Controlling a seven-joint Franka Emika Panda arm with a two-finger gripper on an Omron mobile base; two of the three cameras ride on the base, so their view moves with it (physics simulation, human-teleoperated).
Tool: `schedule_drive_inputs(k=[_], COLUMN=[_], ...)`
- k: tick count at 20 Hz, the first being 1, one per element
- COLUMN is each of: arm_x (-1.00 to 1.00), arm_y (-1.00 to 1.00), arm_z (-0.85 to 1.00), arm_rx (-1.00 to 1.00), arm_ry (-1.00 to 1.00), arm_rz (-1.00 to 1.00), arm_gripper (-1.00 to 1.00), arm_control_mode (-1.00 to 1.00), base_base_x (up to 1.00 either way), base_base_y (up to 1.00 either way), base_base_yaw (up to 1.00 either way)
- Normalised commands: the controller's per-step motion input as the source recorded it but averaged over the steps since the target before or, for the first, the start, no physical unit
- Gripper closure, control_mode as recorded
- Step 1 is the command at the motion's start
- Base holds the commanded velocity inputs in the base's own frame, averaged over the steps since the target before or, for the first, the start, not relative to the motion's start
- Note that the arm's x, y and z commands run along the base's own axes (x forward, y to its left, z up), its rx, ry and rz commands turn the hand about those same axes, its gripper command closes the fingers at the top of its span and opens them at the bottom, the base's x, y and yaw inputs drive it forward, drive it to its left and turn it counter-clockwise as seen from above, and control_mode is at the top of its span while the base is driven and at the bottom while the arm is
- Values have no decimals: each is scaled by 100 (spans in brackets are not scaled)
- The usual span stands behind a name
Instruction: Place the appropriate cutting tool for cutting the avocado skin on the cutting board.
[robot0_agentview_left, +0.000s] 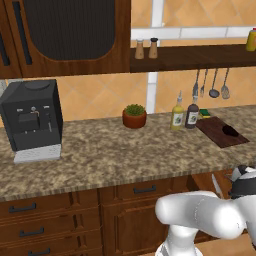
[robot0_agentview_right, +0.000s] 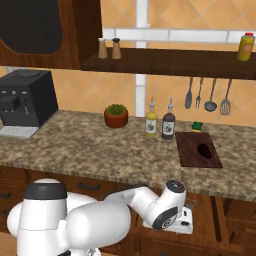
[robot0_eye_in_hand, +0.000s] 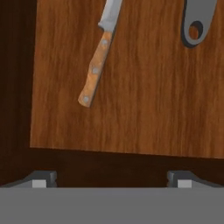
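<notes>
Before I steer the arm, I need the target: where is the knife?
In the hand view the knife lies on a wooden drawer floor, upper left, blade pointing up, with a grey ring-ended tool to its right.

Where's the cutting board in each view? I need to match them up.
Left base view: cutting board, far right on the counter, avocado on it.
Right base view: board right of centre, same avocado.
Hand view: knife on lighter wood, another surface.
Shared landmark: dark bottle beside the board.
</notes>
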Motion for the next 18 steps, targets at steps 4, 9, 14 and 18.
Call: schedule_drive_inputs(k=[4,9,14,18], arm_x=[-31,-31,-8,89], arm_y=[-5,-11,-1,13], arm_z=[0,0,2,24], arm_rx=[-1,0,0,1], arm_ry=[9,3,2,10], arm_rz=[0,0,0,-13], arm_gripper=[-100,-100,-100,-100], arm_control_mode=[-100,-100,-100,-100], base_base_x=[0,0,0,0], base_base_y=[0,0,0,0], base_base_yaw=[0,0,0,0])
